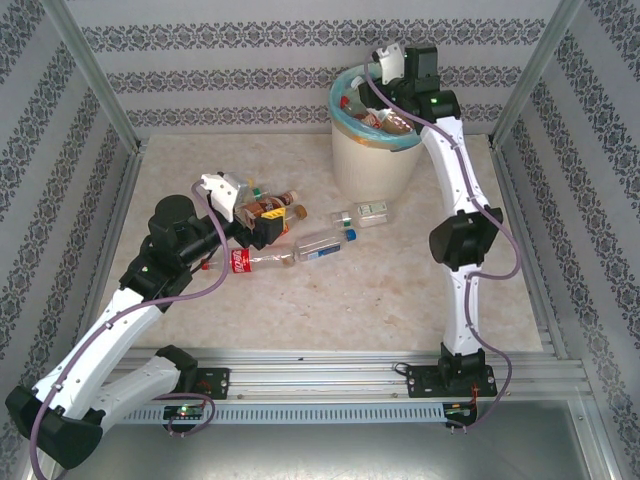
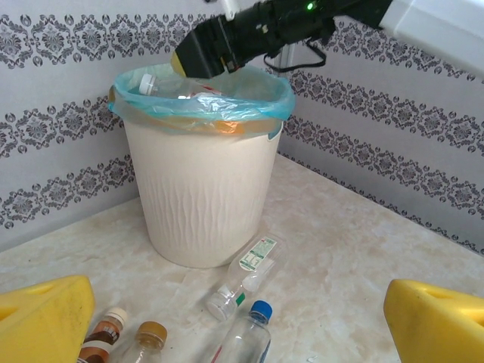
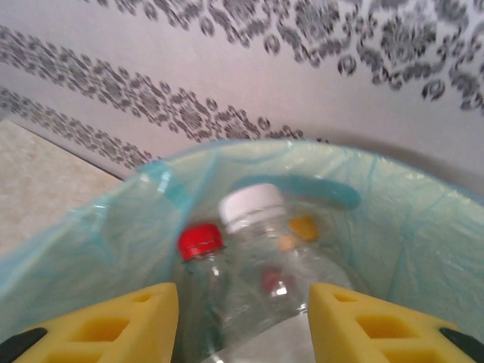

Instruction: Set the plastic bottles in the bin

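The bin (image 1: 372, 165), cream-white with a teal liner, stands at the back of the table and holds several plastic bottles, among them a red-capped one (image 3: 200, 242) and a white-capped one (image 3: 253, 208). My right gripper (image 1: 380, 68) hovers over the bin's rim (image 2: 200, 113). In the right wrist view its jaws (image 3: 243, 318) stand apart with nothing gripped. My left gripper (image 1: 255, 225) is open (image 2: 238, 310) high over loose bottles on the table: a blue-capped clear one (image 2: 249, 340), a green-labelled one (image 2: 253, 265), two brown ones (image 2: 106, 333) and a red-labelled one (image 1: 250, 262).
Patterned walls close in the table on three sides, with metal posts at the corners (image 1: 100, 90). The right arm's elbow (image 1: 460, 240) stands right of the bin. Bare marble tabletop (image 1: 400, 300) lies in front of the bottles.
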